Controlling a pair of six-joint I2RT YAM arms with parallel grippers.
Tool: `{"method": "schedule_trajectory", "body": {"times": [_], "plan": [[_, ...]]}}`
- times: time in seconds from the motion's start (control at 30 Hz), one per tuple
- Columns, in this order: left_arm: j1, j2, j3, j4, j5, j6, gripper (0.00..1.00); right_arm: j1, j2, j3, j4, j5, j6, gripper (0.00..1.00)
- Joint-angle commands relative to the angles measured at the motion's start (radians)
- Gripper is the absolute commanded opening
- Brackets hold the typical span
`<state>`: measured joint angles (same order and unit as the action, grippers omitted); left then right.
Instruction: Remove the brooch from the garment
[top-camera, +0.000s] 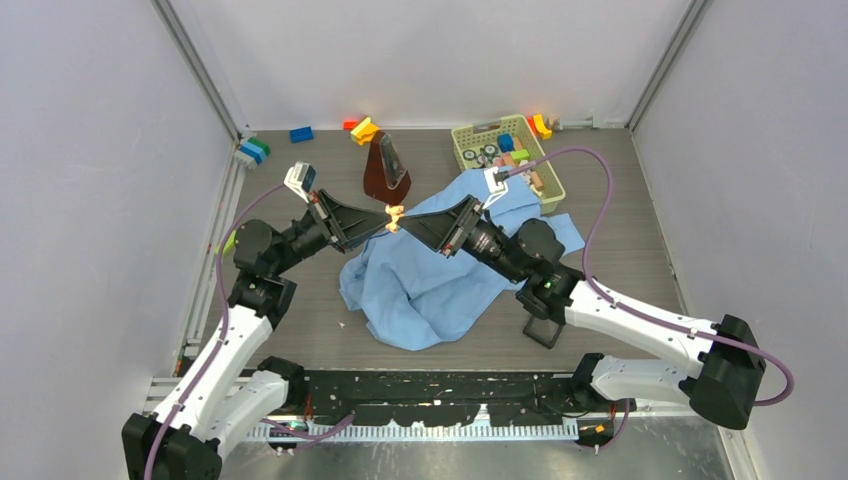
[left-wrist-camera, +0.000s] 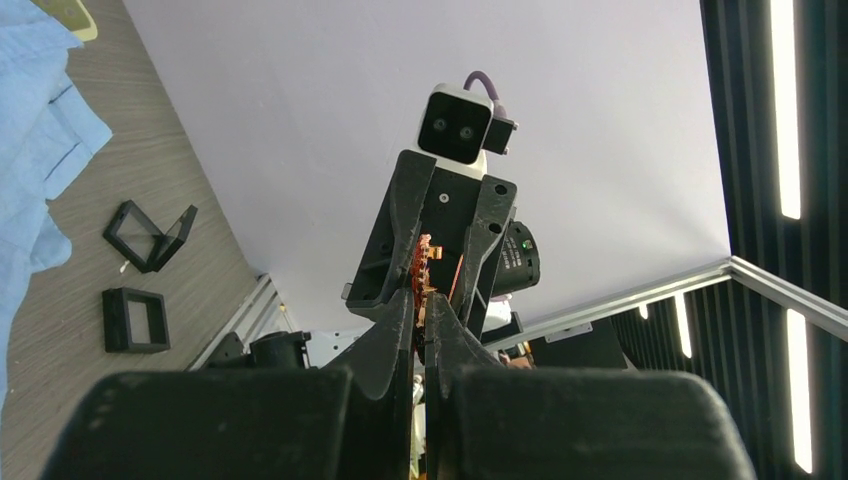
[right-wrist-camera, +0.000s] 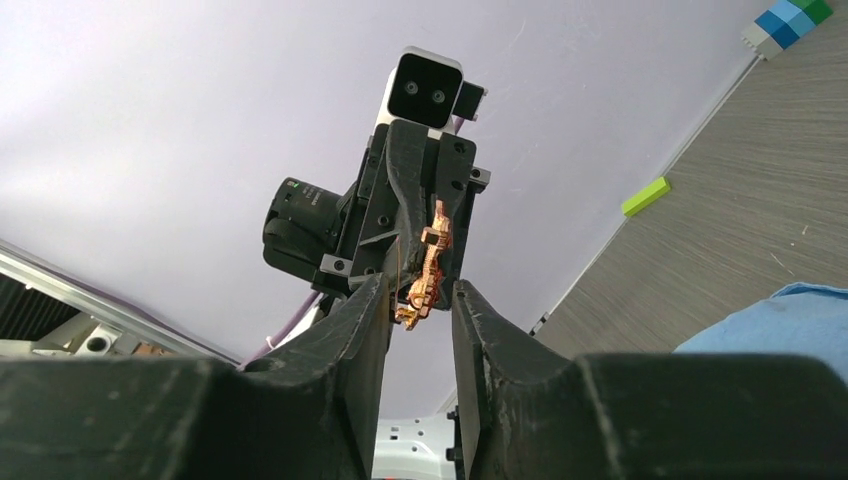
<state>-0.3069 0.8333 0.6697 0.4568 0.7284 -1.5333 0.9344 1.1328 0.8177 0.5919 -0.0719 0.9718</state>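
The brooch (top-camera: 394, 214), a small copper-coloured piece, hangs in the air where the two tools meet tip to tip, over the upper left edge of the garment (top-camera: 440, 280). The left tool (top-camera: 384, 216) is clenched on it. The right tool (right-wrist-camera: 418, 300) has its jaws apart on either side of the brooch's lower end, and we cannot tell whether either pad touches it.

We judge the main step done. No cloth clings to the brooch in either wrist view, and the light-blue garment lies crumpled on the table (top-camera: 620, 250) below. What looks left is passing the brooch over or setting it down away from the garment.

The top view alone shows us where everything sits: the garment between the arms, a corner of it against the basket (top-camera: 466, 140) of small toys, and a dark wooden wedge (top-camera: 386, 170) standing just beyond the tools. It is too coarse to show either tool's jaws. The left wrist view shows its own fingers pressed together with the brooch poking out past them. The right wrist view gives the clearest look at the brooch, seen against the black left tool, and at the gap between its own jaws.
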Motion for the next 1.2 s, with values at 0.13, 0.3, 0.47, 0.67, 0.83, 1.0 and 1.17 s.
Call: {"method": "schedule_trajectory", "body": {"times": [0.13,0.3,0.47,0.67,0.83,1.0,1.17], "plan": [[0.005,-0.017,0.007,0.074,0.033,-0.004,0.0,-0.006,0.034,0.03,0.088,-0.001,0.025,0.34],[0.005,-0.025,0.004,0.079,0.037,0.011,0.0,-0.007,0.057,0.045,0.06,-0.002,0.035,0.3],[0.005,-0.027,0.006,0.074,0.044,0.029,0.0,-0.011,0.066,0.043,0.048,-0.002,0.049,0.27],[0.005,-0.053,0.019,0.008,0.037,0.095,0.0,-0.011,0.06,0.071,-0.087,0.051,0.048,0.24],[0.005,-0.098,0.062,-0.163,-0.003,0.23,0.0,-0.011,0.051,0.067,-0.162,0.106,0.048,0.28],[0.005,-0.109,0.077,-0.21,-0.014,0.259,0.0,-0.011,0.046,0.057,-0.169,0.111,0.048,0.31],[0.005,-0.109,0.079,-0.21,-0.015,0.26,0.0,-0.011,0.049,0.061,-0.18,0.105,0.043,0.3]]}}
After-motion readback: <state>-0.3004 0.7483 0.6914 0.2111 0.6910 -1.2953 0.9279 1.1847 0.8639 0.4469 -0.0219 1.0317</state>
